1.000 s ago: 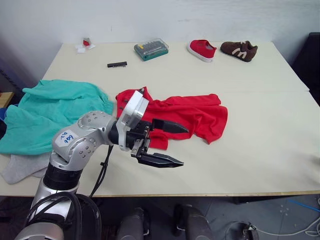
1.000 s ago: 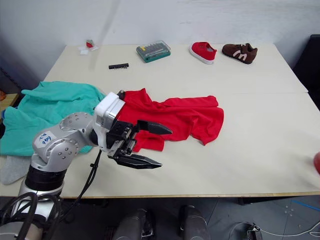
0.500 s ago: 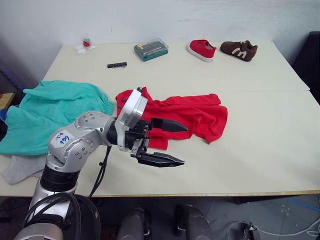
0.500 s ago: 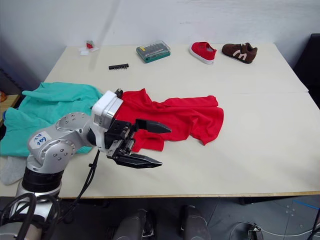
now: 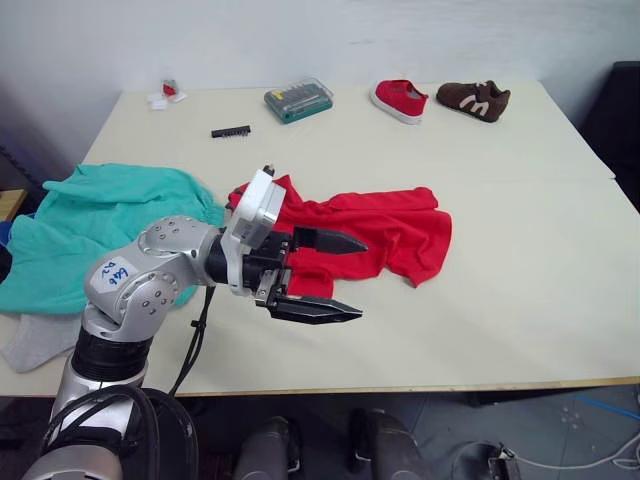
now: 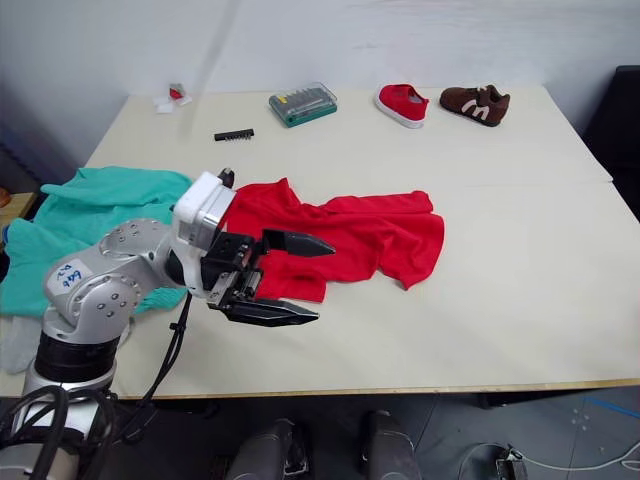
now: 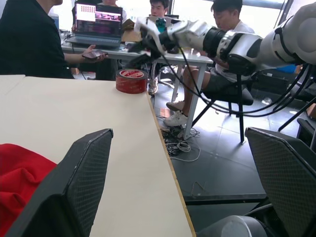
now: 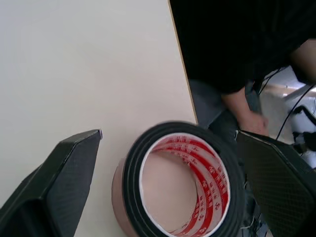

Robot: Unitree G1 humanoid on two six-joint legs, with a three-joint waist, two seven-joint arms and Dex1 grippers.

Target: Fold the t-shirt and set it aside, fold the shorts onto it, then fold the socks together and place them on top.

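Left gripper [image 5: 318, 275]: fingers spread wide, holding nothing, hovering well above the near hem of the t-shirt.
Right gripper [image 8: 163, 197]: fingers spread, a roll of red-printed tape [image 8: 180, 185] between them on the desk edge, not pinched.
T-shirt [image 5: 385, 225]: one, bright red, lying crumpled and unfolded on the desk [image 5: 520, 250], just beyond and under the upper left finger.
Shorts [image 5: 95, 225]: one, teal-green, heaped behind the left fingers, by the arm, draping toward the desk edge.
Socks [image 5: 30, 335]: light grey cloth peeking from under the shorts, well behind the left fingers; count hard to tell, probably both bunched together.
Handling: t-shirt likely light, limp, non-slippery, not fragile; will sag and drag when lifted, so best pinched at a hem corner or shoulder seam rather than mid-cloth.
Grip spot: near hem edge just ahead of the lower left finger looks the easiest to pinch.
Other counts: two shoes, one red shoe [image 5: 399, 100] and one brown shoe [image 5: 476, 99]; one bit case [image 5: 298, 99]; one black bit strip [image 5: 230, 131], all far beyond the left fingers.
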